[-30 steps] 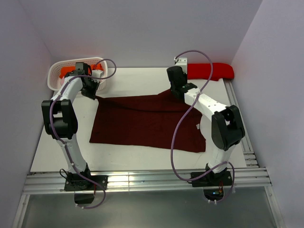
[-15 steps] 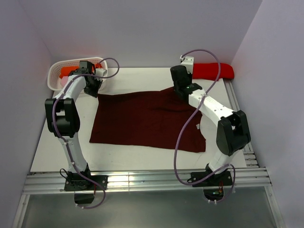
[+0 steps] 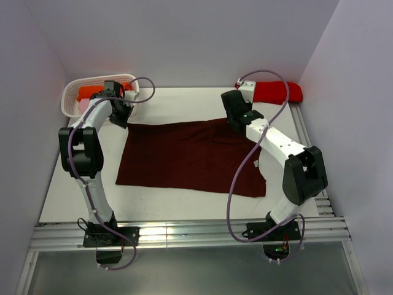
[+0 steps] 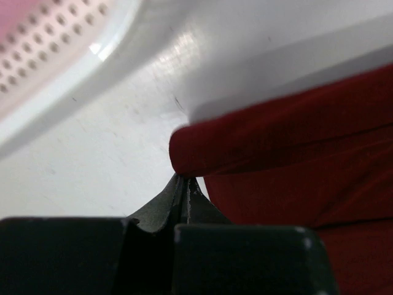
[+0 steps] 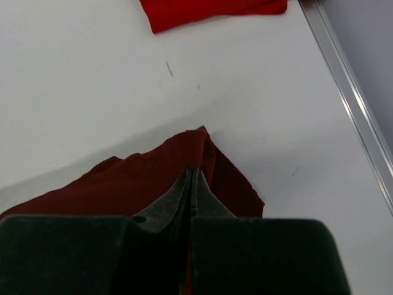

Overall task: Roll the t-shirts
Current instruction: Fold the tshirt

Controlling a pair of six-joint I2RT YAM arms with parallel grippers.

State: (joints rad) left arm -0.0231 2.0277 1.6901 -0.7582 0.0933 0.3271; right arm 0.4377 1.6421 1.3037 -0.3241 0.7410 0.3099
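Observation:
A dark maroon t-shirt lies spread on the white table, its small white label near the right edge. My left gripper is shut on the shirt's far left corner, the cloth bunched at the fingertips. My right gripper is shut on the shirt's far right corner, which peaks up at the closed fingertips. A bright red t-shirt lies rolled at the table's far right and shows in the right wrist view.
A white perforated basket holding orange-red cloth stands at the far left; its rim shows in the left wrist view. A metal rail runs along the table's right edge and another along the front.
The right gripper has moved rightward with the shirt's far right corner, the left one has barely moved. The shirt's far edge is now pulled straighter.

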